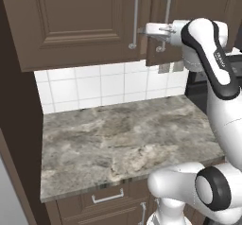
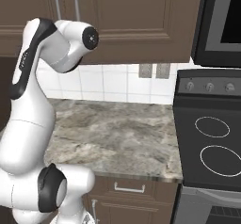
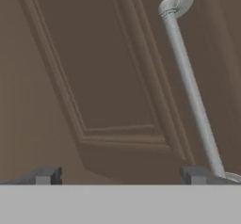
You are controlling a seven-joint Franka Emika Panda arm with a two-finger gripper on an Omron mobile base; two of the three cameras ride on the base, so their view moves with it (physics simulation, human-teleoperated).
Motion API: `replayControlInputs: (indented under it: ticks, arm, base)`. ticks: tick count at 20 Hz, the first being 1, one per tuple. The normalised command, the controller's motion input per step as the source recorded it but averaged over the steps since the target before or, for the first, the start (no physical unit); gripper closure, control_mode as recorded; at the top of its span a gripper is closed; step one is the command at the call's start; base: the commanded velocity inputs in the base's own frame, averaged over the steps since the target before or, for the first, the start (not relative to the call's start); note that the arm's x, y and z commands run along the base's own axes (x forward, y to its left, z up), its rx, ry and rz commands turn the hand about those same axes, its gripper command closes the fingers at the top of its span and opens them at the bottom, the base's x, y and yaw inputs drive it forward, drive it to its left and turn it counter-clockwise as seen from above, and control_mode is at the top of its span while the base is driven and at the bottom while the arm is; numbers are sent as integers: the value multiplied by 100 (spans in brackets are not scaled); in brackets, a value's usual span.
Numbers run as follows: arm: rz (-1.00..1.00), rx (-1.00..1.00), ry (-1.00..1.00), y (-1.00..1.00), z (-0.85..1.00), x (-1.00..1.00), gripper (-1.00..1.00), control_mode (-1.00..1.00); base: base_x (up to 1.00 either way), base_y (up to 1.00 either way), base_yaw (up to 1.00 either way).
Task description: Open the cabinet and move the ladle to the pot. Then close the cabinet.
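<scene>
- gripper [image 1: 142,31] is raised to the cabinet [image 1: 71,25], at the lower part of the door handles; fingers spread wide, nothing between them
- hand view: both fingertips [image 3: 46,175] stand far apart at the bottom edge, facing a raised-panel door [image 3: 108,77] up close
- silver bar handle [image 3: 190,86] runs slantwise down the right of that view; its lower end sits just beside the right fingertip, cannot tell if they touch
- left base view: left door's handle [image 1: 134,18] and right door's handle [image 1: 165,18] stand close together either side of the seam; gripper tip is right at the left one, low on the bar
- right door's lower edge looks slightly proud of the left in the left base view, as if just ajar; right base view shows both doors about flush, so cannot tell for sure
- right base view: the arm's elbow covers the lower part of the two handles [image 2: 66,4]
- countertop [image 1: 123,139] of grey marbled stone lies below, white tile backsplash [image 1: 104,84] behind it
- black cooktop [image 2: 214,143] with ring burners sits to the right of the counter, dark appliance [image 2: 221,20] mounted above it
- lower drawer with short handle [image 1: 108,198] under the counter edge
</scene>
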Motion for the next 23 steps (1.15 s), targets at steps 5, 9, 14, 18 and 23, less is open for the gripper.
replayControlInputs:
  ticks: [5,9,14,18,23]
  arm:
    - [0,-5,-3,-10,0,91,-100,-100]
    - [0,0,0,-25,0,95,-100,-100]
    - [0,0,0,-30,1,95,-100,-100]
    - [2,0,0,-37,0,80,-100,-100]
    - [3,0,0,-37,0,71,-100,-100]
  base:
    - [0,0,0]
    - [0,0,0]
    - [0,0,0]
    - [0,0,0]
    - [0,0,0]
